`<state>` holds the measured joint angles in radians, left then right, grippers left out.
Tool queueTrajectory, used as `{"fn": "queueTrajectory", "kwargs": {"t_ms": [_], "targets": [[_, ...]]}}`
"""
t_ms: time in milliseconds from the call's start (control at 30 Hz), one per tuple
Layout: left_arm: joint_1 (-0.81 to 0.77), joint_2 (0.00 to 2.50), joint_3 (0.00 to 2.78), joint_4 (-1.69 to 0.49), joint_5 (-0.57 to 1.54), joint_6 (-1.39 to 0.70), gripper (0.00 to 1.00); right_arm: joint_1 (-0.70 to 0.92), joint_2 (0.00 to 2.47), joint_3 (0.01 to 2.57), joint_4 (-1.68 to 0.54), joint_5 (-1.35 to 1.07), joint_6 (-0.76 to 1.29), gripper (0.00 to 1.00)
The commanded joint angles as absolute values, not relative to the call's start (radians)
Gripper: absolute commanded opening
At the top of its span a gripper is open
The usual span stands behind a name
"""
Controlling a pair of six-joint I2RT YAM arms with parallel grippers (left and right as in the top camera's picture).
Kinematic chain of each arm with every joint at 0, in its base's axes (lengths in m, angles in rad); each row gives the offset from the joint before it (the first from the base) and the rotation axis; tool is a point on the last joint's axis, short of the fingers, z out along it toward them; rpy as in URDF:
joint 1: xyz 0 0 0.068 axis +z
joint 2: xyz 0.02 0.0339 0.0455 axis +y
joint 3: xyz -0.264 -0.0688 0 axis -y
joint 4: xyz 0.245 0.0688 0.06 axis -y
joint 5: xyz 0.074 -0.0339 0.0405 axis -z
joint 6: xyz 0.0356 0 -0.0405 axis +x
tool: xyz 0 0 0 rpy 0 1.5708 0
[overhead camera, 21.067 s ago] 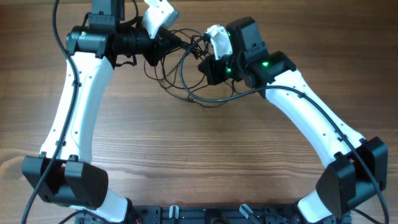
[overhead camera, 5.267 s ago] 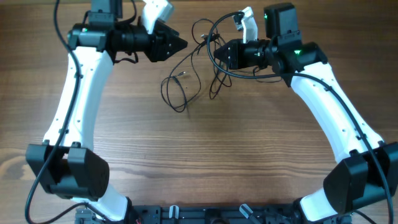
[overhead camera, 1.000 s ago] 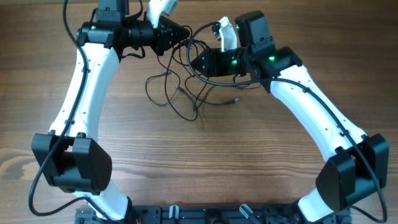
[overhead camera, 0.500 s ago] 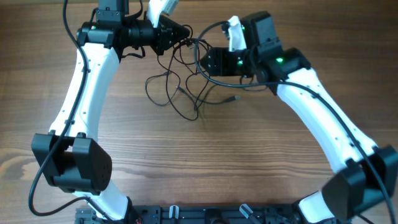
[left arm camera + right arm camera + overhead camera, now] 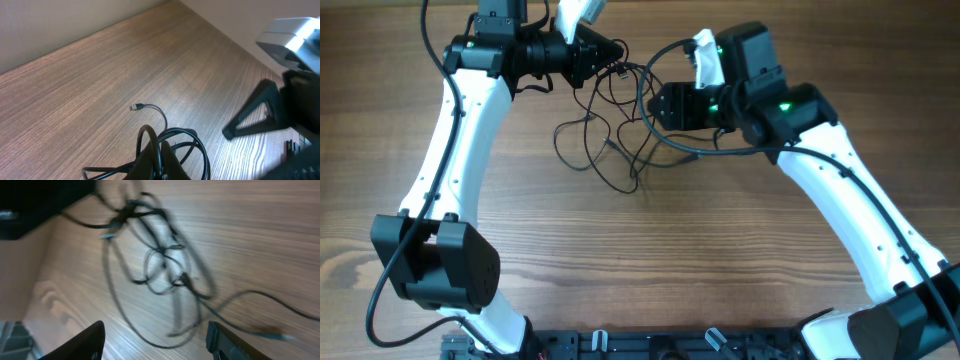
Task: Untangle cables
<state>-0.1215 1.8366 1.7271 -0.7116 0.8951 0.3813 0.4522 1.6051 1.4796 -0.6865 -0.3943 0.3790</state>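
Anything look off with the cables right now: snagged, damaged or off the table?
Nothing damaged. The cables lie as a loose tangle on the table, with strands rising to the shut left gripper. The right gripper is open, holding nothing. Its wrist view is blurred.

right wrist: cables [image 5: 129, 211] blurred | left wrist: left tool [image 5: 156, 159] cut off by bottom edge
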Motion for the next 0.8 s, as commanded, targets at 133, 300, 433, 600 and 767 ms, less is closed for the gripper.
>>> {"fn": "queueTrajectory", "kwargs": {"t_ms": [133, 300, 433, 600, 767], "targets": [[-0.116, 1.837, 1.737, -0.707, 0.896, 0.373, 0.04, 0.530, 1.583, 1.492, -0.629, -0.396, 0.474, 0.68], [-0.116, 1.837, 1.737, -0.707, 0.897, 0.358, 0.04, 0.554, 1.608, 1.490, -0.628, -0.331, 0.474, 0.68], [-0.116, 1.837, 1.737, -0.707, 0.897, 0.358, 0.04, 0.583, 1.653, 1.490, -0.611, -0.275, 0.474, 0.68], [-0.116, 1.837, 1.737, -0.707, 0.897, 0.358, 0.04, 0.609, 1.722, 1.490, -0.547, -0.237, 0.496, 0.68], [-0.116, 1.837, 1.737, -0.714, 0.897, 0.358, 0.04, 0.612, 1.774, 1.490, -0.505, -0.146, 0.528, 0.69]]}}
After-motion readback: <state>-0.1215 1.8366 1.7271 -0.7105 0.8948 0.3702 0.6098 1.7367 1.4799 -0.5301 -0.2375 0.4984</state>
